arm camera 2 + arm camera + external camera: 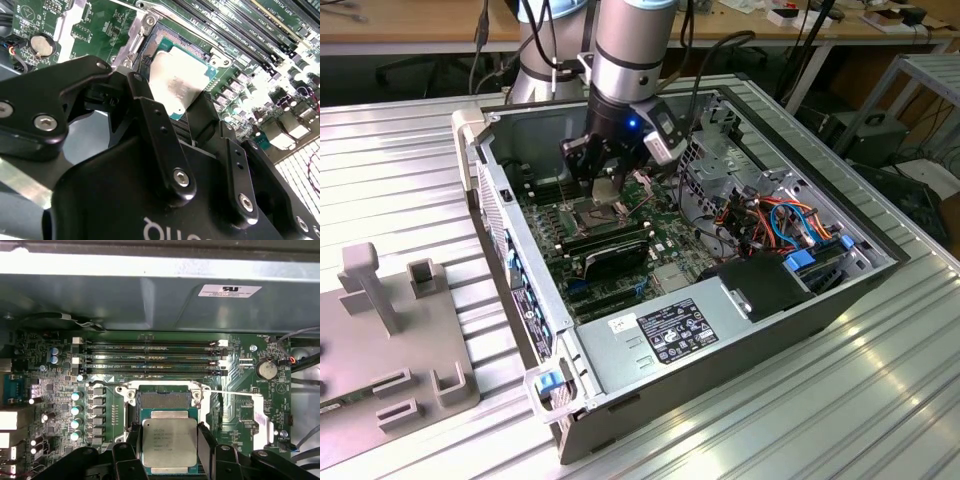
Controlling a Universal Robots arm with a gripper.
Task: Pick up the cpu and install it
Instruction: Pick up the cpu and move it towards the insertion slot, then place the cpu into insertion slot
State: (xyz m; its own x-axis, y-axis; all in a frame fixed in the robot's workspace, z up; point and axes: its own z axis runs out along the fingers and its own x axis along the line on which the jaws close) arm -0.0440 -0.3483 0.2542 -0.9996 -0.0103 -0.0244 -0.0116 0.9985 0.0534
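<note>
The cpu [169, 442], a small square chip with a dull silver top on a green edge, sits clamped between the two black fingers [206, 440] of my gripper [170, 441]. In both wrist views it hovers just over the motherboard, partly covering the open socket [165, 399], whose pin field still shows on one side. The second wrist view has the cpu [175, 85] tilted above the socket frame [165, 37], with the gripper [172, 97] shut on its edges. In the exterior view the gripper [605, 185] reaches down into the open computer case [550, 290] above the socket [588, 215].
Long memory slots [150, 357] run beside the socket. A coin battery [266, 370] and rows of capacitors [76, 410] flank it. The power supply [670, 335], a black drive block [760, 285] and coloured cables [790, 225] fill the case's near end. A grey fixture [390, 330] stands outside at the exterior view's left.
</note>
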